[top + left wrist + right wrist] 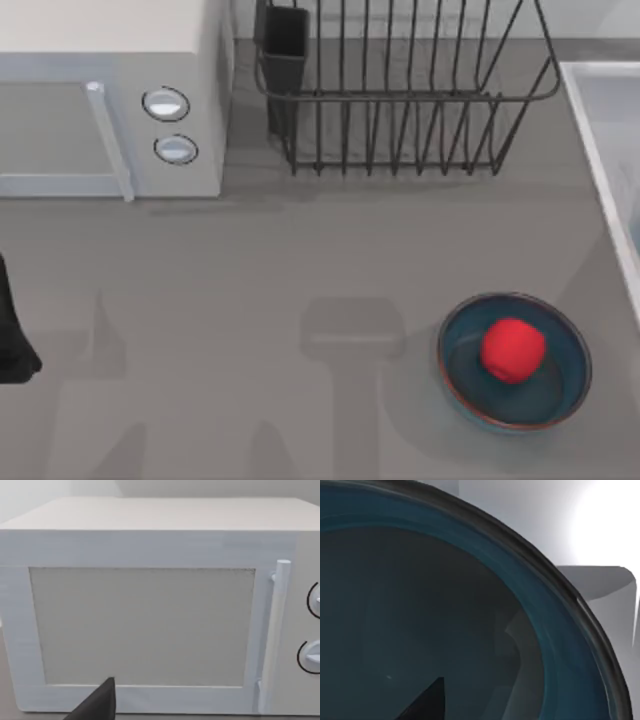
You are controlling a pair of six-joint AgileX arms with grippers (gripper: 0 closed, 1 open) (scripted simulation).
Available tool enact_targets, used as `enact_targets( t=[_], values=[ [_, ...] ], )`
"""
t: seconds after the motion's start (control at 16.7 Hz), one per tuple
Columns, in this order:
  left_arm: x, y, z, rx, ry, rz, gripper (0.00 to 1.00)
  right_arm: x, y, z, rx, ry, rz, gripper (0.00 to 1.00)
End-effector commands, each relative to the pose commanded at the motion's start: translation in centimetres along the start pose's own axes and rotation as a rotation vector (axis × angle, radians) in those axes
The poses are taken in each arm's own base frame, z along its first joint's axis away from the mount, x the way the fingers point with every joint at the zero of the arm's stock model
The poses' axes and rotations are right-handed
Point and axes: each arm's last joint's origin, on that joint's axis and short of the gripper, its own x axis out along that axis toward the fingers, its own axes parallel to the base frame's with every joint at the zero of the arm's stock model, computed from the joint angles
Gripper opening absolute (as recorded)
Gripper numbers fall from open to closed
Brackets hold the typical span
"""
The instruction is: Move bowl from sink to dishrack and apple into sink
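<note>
Right wrist view: bowl (445, 605) close under the right jaws, opening unclear; left arm (12, 335) parked at table's left

Top cam looks straight down on the table (250, 300), microwave (110, 100) far left. Left wrist cam faces the microwave (150, 620) door head-on, close; that's the shared bit. Right wrist cam sits v. close over a bowl (445, 605), beside the sink (600, 595).

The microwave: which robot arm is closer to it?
Left. Its tool faces the microwave door up close, at the table's left edge. The right tool hangs over a blue bowl, away from it.
</note>
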Motion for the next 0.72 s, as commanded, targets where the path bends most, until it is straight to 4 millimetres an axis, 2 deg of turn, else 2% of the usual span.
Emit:
enact_targets(
  t=[0.66,0.72],
  values=[
    [0.00,0.00,0.00,0.000,0.000,0.000,1.00,0.00,0.00,0.00,0.000,0.000,0.000,0.02],
    [0.00,0.00,0.00,0.000,0.000,0.000,1.00,0.00,0.00,0.00,0.000,0.000,0.000,0.00]
  ],
)
